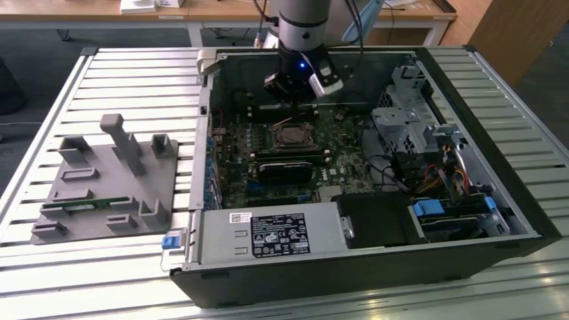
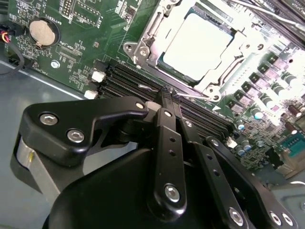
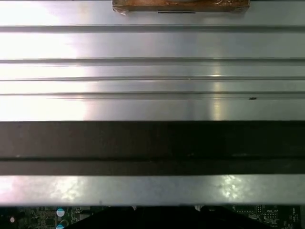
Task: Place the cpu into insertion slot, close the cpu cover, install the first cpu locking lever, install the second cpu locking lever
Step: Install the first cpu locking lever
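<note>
Silvery-grey and flat, the cpu (image 2: 200,45) already lies in the insertion slot (image 1: 292,137), which sits near the middle of the green motherboard (image 2: 95,28) inside the open computer case (image 1: 356,267). In the second wrist view the shiny cpu cover (image 2: 164,24) lies down flat around the chip, whose top shows through the cover's square window. The first two steps therefore look done.

The gripper (image 2: 167,95) hangs low over the board, just beside the socket on the side that faces the long black memory slots (image 2: 128,81). Its two black fingers (image 2: 164,124) are pressed together. Their tips are at a thin silver locking lever (image 2: 193,96) that runs along that edge of the socket frame. I cannot tell whether the wire is caught between the tips or only touched by them. In the exterior view the gripper (image 1: 298,93) is above the board's far edge, close to the case wall.

The step in hand looks like the first locking lever. By my judgement this step calls for a firm, steady push on a springy wire, kept close along the socket edge. A slip could send the tips onto the memory slots or the small parts beside them.
</note>
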Motion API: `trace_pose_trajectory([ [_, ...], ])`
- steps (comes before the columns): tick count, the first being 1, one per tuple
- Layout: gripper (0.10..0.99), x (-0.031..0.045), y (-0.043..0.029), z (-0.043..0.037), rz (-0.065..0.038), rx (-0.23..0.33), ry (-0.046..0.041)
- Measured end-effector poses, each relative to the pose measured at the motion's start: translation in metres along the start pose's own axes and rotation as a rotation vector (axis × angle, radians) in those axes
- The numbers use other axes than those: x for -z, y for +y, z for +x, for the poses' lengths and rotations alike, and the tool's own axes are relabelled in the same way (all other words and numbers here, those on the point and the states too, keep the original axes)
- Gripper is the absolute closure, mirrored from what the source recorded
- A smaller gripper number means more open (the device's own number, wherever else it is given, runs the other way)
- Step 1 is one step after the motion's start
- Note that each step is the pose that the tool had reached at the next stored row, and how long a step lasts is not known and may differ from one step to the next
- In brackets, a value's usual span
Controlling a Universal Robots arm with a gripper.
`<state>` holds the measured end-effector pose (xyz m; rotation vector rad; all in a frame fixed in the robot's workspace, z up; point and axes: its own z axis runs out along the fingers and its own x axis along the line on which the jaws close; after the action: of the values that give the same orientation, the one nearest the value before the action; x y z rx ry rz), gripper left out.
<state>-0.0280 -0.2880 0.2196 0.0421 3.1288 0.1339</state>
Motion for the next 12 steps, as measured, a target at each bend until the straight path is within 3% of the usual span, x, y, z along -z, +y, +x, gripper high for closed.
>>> trace_pose_trajectory([
  [12, 0.98, -0.0096, -0.0007, -0.0065, 0.0, 0.0, 0.0008],
])
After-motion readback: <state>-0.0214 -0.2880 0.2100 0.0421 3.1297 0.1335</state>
